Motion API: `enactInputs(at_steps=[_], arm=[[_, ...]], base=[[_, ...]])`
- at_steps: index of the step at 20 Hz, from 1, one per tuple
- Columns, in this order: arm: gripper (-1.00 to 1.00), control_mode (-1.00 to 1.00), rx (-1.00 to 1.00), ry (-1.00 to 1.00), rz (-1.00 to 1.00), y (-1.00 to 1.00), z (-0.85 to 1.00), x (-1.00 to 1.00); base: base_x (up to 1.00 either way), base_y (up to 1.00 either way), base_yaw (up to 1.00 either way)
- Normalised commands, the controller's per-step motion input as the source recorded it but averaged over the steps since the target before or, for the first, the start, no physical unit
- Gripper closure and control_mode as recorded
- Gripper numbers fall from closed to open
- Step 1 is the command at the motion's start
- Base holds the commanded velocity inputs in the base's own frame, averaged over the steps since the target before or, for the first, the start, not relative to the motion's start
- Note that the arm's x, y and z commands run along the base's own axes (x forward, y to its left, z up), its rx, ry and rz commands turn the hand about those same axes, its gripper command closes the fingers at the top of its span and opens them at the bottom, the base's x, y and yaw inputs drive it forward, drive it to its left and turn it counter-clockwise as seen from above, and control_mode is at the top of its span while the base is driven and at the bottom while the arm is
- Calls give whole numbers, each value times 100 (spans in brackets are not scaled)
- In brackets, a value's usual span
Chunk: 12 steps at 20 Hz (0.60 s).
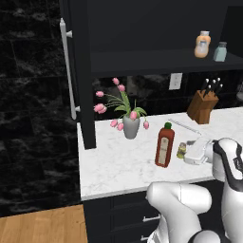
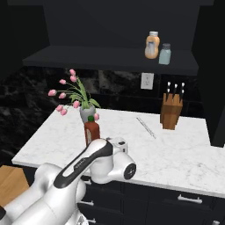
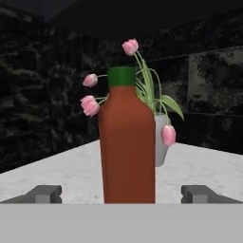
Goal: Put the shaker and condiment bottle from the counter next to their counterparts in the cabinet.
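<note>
We see the tall red-orange condiment bottle with a small green cap (image 1: 164,145) standing upright on the white marble worktop (image 1: 118,161), near its front edge. Its pale vertical label faces the left base camera, but any writing on it is too small for us to read. Just beside it, on its right in that view, stands the tiny yellow-green shaker with a grey cap (image 1: 181,150).

Our claw (image 3: 121,193) is spread wide, its two dark fingertips (image 3: 45,193) on either side of the bottle's base in the hand view, holding nothing; we cannot tell whether they touch it.

Behind the bottle sits a grey vase of pink tulips (image 1: 130,124), and further right a wooden knife block (image 1: 203,105).

On the shelf of the dark wall cabinet (image 1: 142,61) we find the short peach-orange bottle with a white label (image 1: 202,44) and, just beside it, the small pale blue-grey shaker (image 1: 220,51); that label is unreadable too. The cabinet's tall door carries a long silver bar handle (image 1: 67,66).
</note>
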Motion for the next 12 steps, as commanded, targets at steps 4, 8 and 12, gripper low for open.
enactInputs(at_steps=[4, 8, 12], arm=[[-100, -100, 0, 0, 0, 29, -2, 0], [-100, -100, 3, 0, 0, 3, 0, 23], [-100, -100, 4, 0, 0, 0, 0, 41]], base=[[0, 0, 0], [0, 0, 0], [0, 0, 0]])
